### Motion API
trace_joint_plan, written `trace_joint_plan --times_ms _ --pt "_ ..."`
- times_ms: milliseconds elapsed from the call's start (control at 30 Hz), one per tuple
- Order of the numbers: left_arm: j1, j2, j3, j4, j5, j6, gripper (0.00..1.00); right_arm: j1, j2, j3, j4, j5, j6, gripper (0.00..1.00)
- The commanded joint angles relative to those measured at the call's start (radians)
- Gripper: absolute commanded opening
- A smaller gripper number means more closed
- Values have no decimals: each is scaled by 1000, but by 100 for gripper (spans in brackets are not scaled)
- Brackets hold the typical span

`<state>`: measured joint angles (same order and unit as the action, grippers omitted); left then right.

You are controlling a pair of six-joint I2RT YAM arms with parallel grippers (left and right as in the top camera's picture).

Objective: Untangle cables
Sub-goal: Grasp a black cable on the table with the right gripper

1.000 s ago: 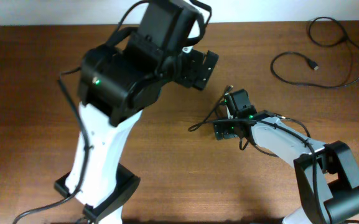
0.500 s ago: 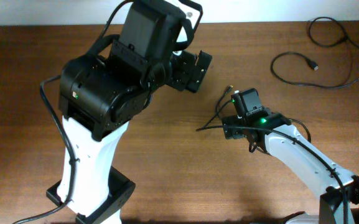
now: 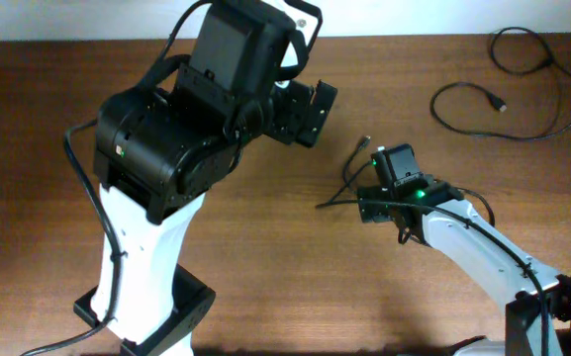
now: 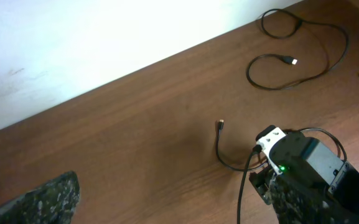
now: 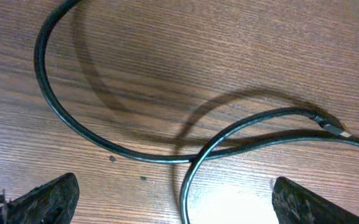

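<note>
Clearly, right tool [image 5: 173,202] gapes wide over crossed cables [image 5: 129,155], gripping nothing; left tool [image 4: 167,202] likewise wide, empty.

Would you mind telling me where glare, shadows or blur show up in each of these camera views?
Right wrist view: a bright glare patch on the table between the dark, blurred fingers, and the cables cast soft, wide shadows. Left wrist view: the wall is washed out white and the near finger is blurred. Overhead view: evenly lit and sharp, without glare.

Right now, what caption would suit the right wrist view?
Open right tool above thin black cables crossing on a wooden table.
</note>
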<state>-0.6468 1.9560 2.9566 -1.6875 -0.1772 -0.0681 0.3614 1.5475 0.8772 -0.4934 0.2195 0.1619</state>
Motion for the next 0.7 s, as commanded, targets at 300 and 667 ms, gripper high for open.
trace_joint_plan --times_ms 300,667 --pt "2 -8 8 0 -14 16 99 -5 92 -9 56 -51 14 99" --pt "2 -8 8 0 -14 16 99 -5 180 -9 121 -51 11 98"
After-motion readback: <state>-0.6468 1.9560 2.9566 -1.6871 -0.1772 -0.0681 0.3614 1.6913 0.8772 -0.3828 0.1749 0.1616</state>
